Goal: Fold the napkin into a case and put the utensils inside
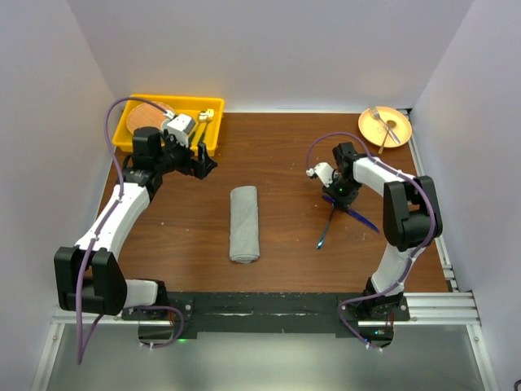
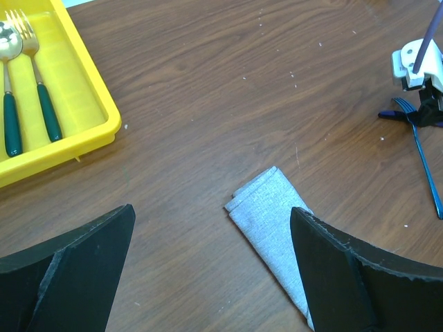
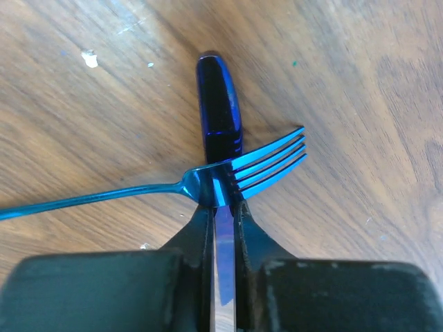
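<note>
Right gripper (image 3: 223,214) clenched on blue knife (image 3: 219,104), blade pinched between fingers, right of mid-table. Blue fork (image 3: 263,162) lies crosswise against knife at fingertips, handle on table (image 1: 277,155). Grey napkin (image 1: 244,224) folded into narrow case mid-table, well apart from both. Left gripper (image 2: 213,214) spread wide, holding nothing, near yellow tray (image 2: 83,117).

Bare tabletop (image 1: 285,163) is sitting open between case (image 1: 244,224) and yellow tray (image 2: 69,153) (well apart); the fork (image 3: 266,162) is lying across the knife (image 3: 218,111).
</note>
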